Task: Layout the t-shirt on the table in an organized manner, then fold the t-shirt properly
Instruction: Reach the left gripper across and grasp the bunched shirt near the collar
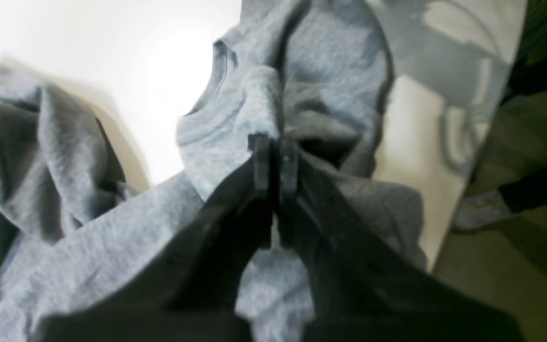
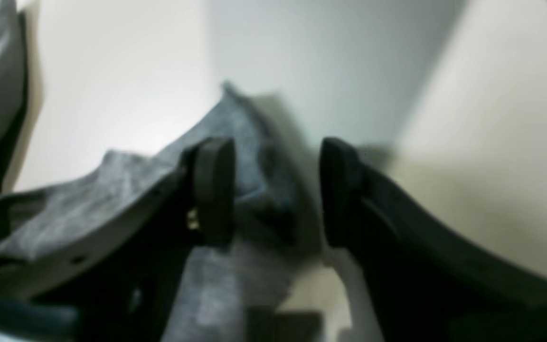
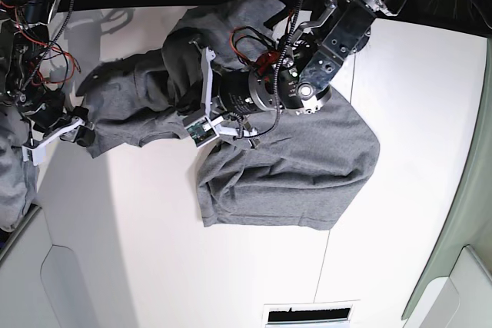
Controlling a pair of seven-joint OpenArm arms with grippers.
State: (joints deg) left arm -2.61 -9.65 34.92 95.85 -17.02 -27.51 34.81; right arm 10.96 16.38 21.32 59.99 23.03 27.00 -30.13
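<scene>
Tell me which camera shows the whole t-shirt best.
The base view: it shows the t-shirt nearly whole, spread crumpled across the table. The left wrist view gives only bunched folds at the shut left gripper; the right wrist view only a blurred edge.

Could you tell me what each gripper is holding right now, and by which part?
The left gripper is shut on a bunched fold of the t-shirt; which part of the shirt is unclear. The right gripper is open around the shirt's edge, holding nothing.

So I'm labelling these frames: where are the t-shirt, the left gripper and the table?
t-shirt (image 3: 307, 182): base view, flat lower body panel.
left gripper (image 1: 274, 142): left wrist view, shut fingertips pinching cloth.
table (image 3: 154, 251): base view, bare white top.
</scene>
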